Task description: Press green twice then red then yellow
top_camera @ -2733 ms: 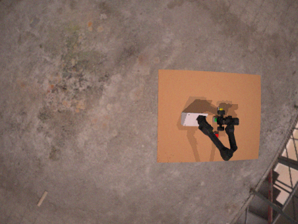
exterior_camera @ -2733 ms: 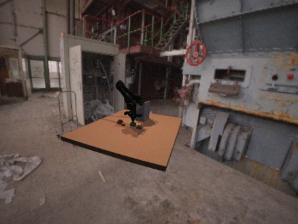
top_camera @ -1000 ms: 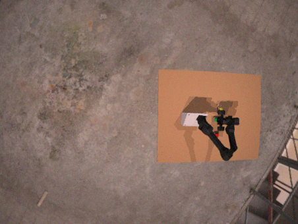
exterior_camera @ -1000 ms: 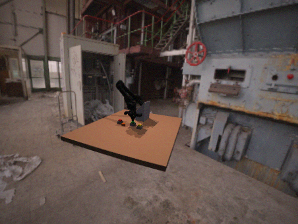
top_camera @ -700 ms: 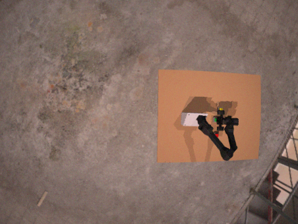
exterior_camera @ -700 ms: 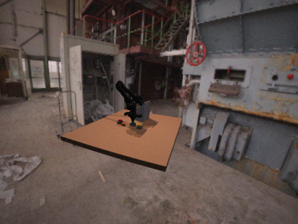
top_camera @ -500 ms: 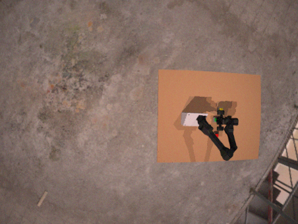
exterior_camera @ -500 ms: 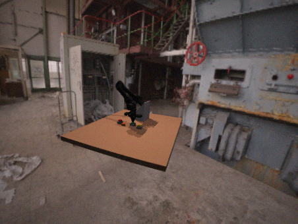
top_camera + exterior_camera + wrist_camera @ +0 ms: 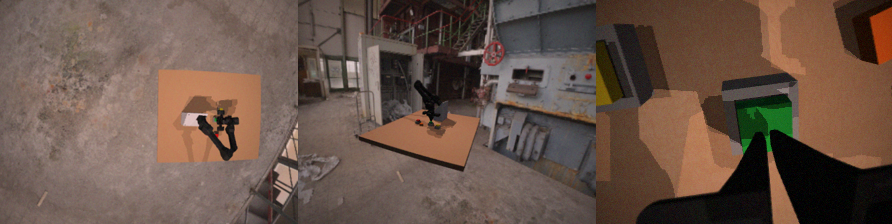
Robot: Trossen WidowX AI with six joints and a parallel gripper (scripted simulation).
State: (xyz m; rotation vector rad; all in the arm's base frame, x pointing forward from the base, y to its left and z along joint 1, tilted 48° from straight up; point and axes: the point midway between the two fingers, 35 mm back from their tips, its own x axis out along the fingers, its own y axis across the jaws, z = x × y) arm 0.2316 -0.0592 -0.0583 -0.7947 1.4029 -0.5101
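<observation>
My gripper (image 9: 218,120) (image 9: 430,120) (image 9: 766,137) is shut and empty, pointing down over the green button. The green button (image 9: 215,120) (image 9: 430,123) (image 9: 779,117) sits in a grey square housing; in the wrist view the fingertips overlap the near part of its green top. Whether they touch it I cannot tell. The yellow button (image 9: 221,109) (image 9: 438,125) (image 9: 604,80) is in its own grey housing, at the left edge of the wrist view. The red button (image 9: 216,135) (image 9: 418,120) is on the other side of the green one, outside the wrist view.
An orange block (image 9: 421,124) (image 9: 883,37) lies between the red and green buttons in the exterior view, at the wrist view's upper right. A pale box (image 9: 190,119) (image 9: 442,111) stands by the arm's base. All stand on the brown table top (image 9: 171,85) (image 9: 410,140).
</observation>
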